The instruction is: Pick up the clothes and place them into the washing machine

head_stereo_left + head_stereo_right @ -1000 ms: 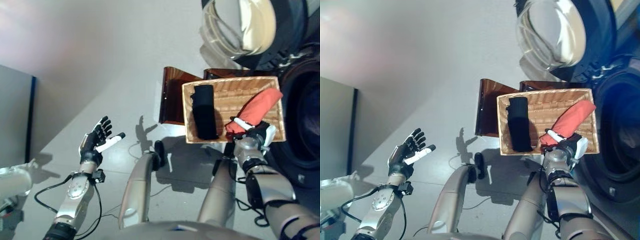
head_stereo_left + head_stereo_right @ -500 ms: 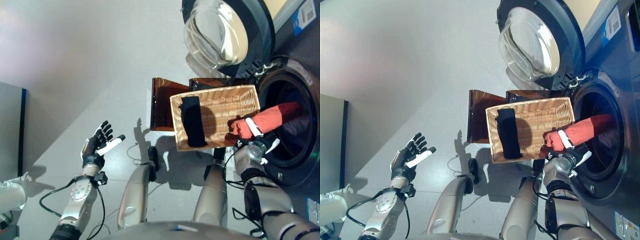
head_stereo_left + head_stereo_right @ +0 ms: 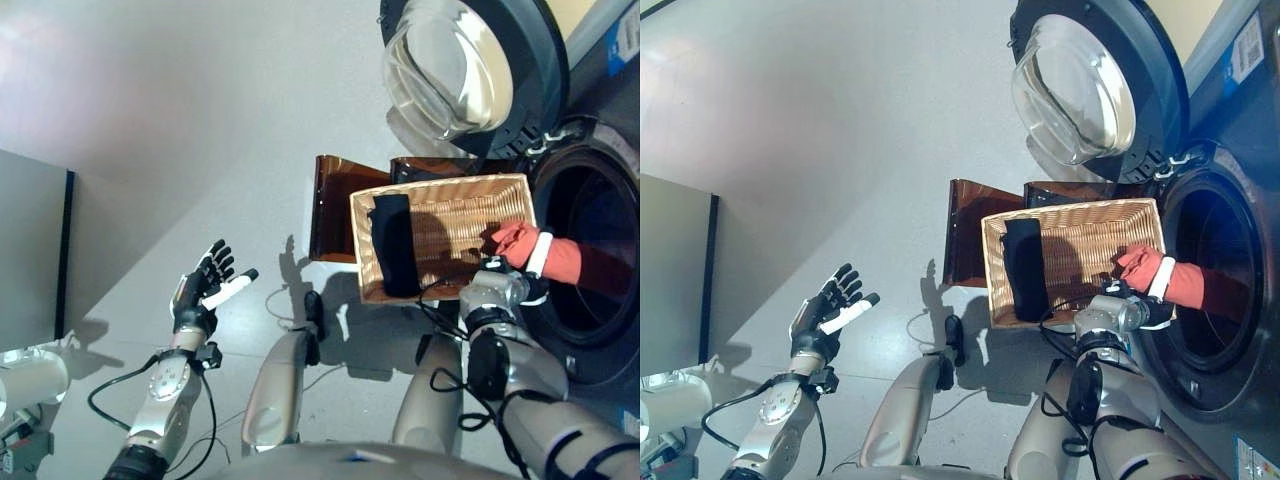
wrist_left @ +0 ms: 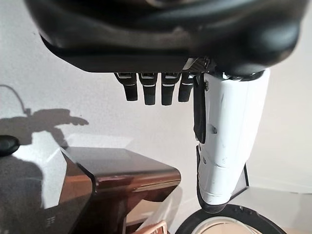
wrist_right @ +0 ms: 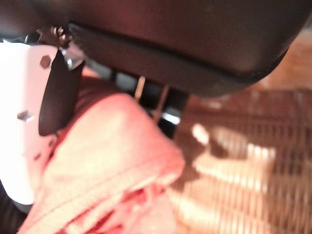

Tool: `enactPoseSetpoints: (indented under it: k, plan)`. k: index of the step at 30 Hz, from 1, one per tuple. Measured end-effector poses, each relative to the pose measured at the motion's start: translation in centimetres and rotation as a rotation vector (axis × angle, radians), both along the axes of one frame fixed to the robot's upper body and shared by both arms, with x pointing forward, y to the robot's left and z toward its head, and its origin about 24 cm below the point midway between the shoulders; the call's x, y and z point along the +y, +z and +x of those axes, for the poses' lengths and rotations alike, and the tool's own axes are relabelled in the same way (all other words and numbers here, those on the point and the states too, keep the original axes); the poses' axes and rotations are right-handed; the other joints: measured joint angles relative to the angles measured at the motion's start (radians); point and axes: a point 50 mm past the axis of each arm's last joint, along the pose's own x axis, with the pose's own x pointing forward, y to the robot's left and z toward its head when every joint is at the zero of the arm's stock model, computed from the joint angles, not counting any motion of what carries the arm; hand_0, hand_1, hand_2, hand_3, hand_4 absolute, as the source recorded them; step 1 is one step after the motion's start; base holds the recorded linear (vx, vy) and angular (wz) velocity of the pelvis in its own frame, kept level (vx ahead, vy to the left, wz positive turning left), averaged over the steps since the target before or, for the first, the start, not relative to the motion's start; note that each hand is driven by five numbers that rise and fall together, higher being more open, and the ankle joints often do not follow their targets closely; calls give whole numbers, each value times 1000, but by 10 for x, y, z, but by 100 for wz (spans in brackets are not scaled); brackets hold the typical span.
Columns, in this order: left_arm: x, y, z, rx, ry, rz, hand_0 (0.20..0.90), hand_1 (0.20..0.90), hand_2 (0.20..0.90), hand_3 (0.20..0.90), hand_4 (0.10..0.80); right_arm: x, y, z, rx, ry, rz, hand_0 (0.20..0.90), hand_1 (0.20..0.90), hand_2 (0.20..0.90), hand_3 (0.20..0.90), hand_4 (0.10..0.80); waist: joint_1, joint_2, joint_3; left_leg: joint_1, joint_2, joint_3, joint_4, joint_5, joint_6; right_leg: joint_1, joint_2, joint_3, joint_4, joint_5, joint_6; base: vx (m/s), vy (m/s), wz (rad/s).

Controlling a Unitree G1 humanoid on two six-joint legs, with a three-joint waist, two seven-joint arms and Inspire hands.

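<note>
Since half a sec ago we see the red cloth (image 3: 560,258) gone further into the drum, less of it showing over the basket. Left to right now: our left hand (image 3: 205,288) is raised over the grey floor (image 3: 200,130), fingers spread, holding nothing. Next, a brown stand (image 3: 335,205) w/ the wicker basket (image 3: 470,195) on it; a black cloth (image 3: 395,245) lies at the basket's left end. Our right hand (image 3: 1137,302) sits at the basket's right edge, pinching the red cloth, which stretches across into the washer opening (image 3: 1215,260). Washer door (image 3: 465,70) hangs open above.
</note>
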Motion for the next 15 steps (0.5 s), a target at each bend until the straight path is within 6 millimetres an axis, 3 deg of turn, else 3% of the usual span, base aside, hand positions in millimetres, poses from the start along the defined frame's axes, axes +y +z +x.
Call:
enactPoseSetpoints:
  k: [3, 7, 15]
  plan:
    - [-1, 1, 0, -6, -8, -5, 900, 900, 900, 900, 800, -4, 2, 0, -24, -35, 30, 200, 200, 200, 200, 300, 1, 8, 3, -16, 1, -1, 41, -20, 1, -19, -3, 8, 40, -20, 0, 0, 0, 0]
    - [-2, 3, 1, -17, -16, -15, 900, 900, 900, 900, 800, -25, 20, 0, -54, -72, -16, 200, 200, 200, 200, 300, 6, 18, 10, -109, 6, -13, 184, -85, 4, -108, -9, 36, 168, -76, 2, -32, 5, 3]
    - [0, 0, -4, 0, -3, -25, 900, 900, 900, 900, 800, -54, 39, -8, -83, -142, -65, 200, 200, 200, 200, 300, -6, 9, 20, -176, 20, -12, 338, -167, 23, -158, -7, 70, 260, -107, 12, -5, 15, -5]
